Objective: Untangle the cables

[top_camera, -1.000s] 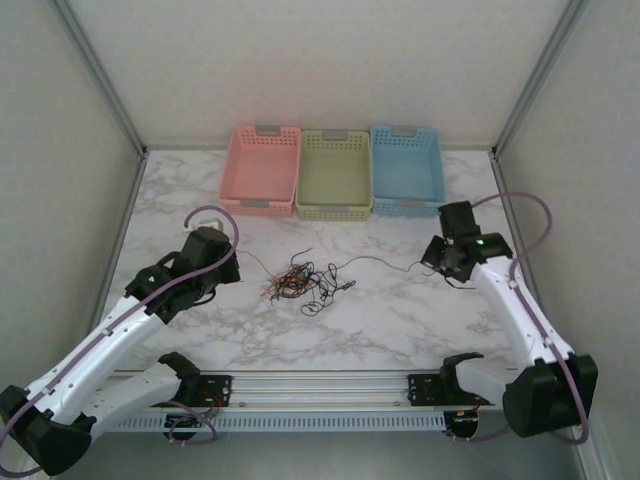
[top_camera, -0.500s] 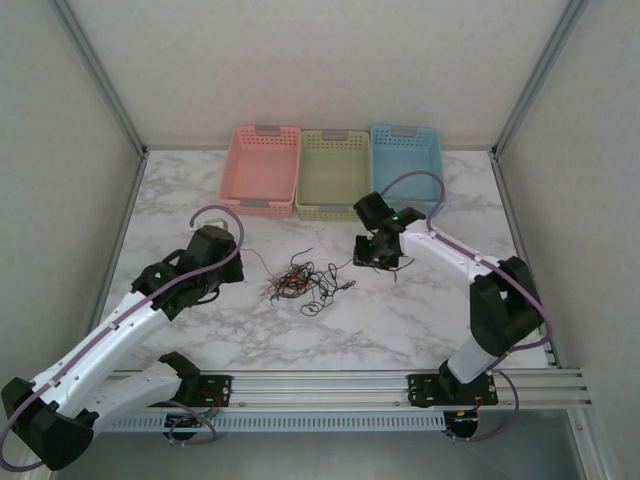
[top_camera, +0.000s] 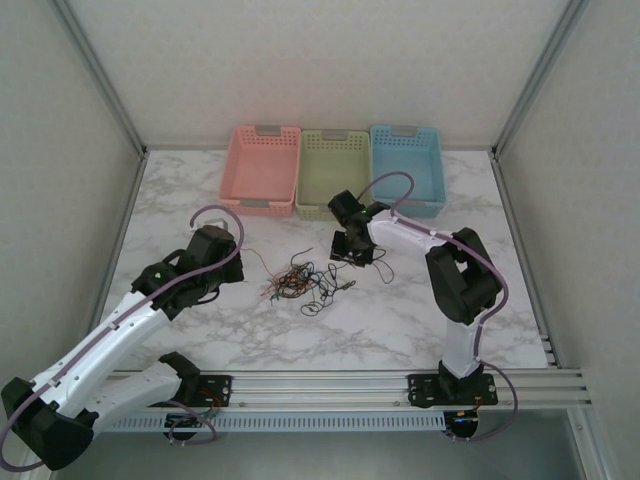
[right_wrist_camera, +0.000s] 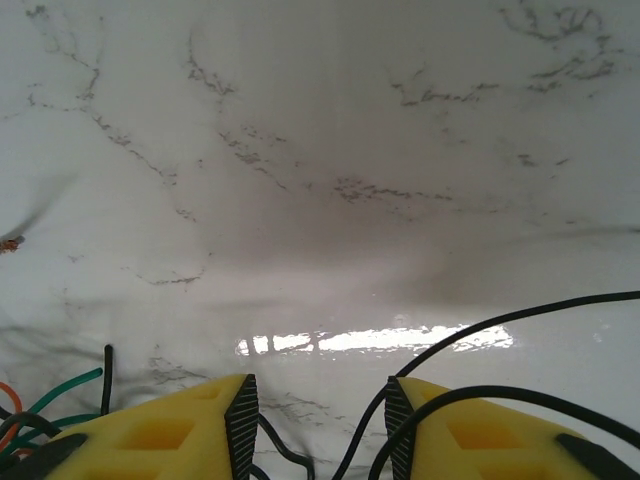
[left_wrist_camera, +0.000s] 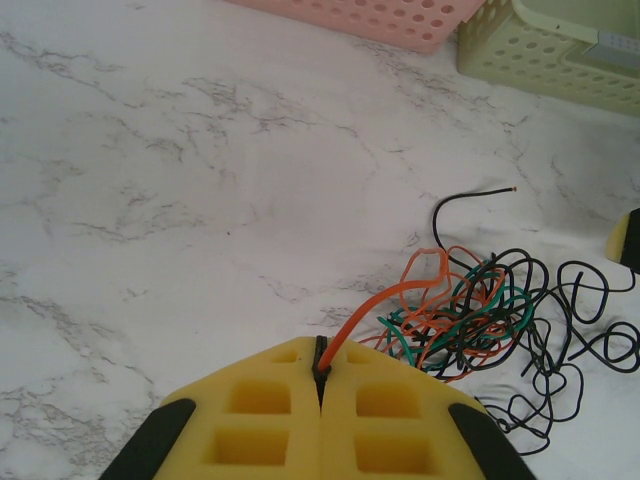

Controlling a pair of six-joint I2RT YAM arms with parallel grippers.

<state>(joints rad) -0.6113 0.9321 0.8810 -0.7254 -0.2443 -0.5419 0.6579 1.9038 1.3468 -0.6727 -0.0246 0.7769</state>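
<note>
Tangle of cables (top_camera: 298, 283) is lying on the marble table (top_camera: 420, 320) — left gripper (left_wrist_camera: 320, 372) is clamping its orange wire (left_wrist_camera: 380, 297), right gripper (right_wrist_camera: 318, 410) is hanging parted over black strands (right_wrist_camera: 500, 323); a hard pull risks cinching knots.

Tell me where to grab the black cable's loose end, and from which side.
Grip the black cable on its free arc just behind the tip, where it curves out of the bundle toward the green basket. Come down from that side: there it lies on the table, uncrossed by other strands, so probably only it gets pinched.
</note>
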